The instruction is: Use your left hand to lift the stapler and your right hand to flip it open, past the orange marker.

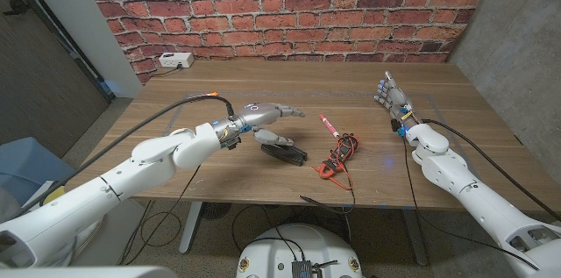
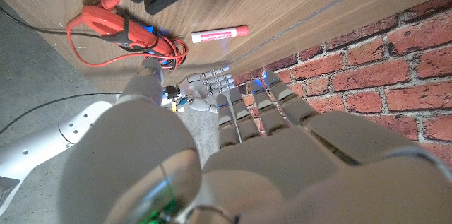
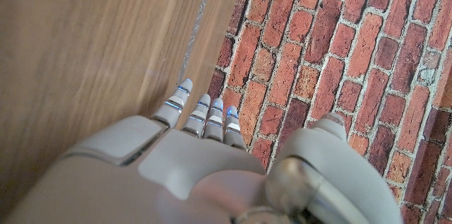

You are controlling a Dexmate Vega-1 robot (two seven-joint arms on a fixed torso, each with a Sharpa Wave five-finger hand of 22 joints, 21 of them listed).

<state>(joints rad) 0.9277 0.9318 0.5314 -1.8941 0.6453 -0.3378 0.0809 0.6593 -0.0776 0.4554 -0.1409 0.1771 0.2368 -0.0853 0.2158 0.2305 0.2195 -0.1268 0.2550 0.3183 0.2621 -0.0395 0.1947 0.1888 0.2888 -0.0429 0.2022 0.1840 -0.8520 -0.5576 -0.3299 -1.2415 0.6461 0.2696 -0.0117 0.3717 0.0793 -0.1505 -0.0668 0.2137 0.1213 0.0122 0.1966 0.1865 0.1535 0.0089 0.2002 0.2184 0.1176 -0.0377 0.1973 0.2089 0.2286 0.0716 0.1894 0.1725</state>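
My left hand (image 1: 267, 113) hangs just above the black stapler (image 1: 282, 150), fingers stretched out and holding nothing. The stapler lies on the wooden table (image 1: 219, 85), right under my fingertips and a bit toward me. Its long side runs across the table toward the orange marker (image 1: 329, 124) on its right. My right hand (image 1: 392, 98) stands far off past the marker, fingers up and empty, so I think the left must go down first.

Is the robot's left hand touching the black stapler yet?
No. In the head view the left hand hovers right over the stapler, fingers spread, with a gap still between them.
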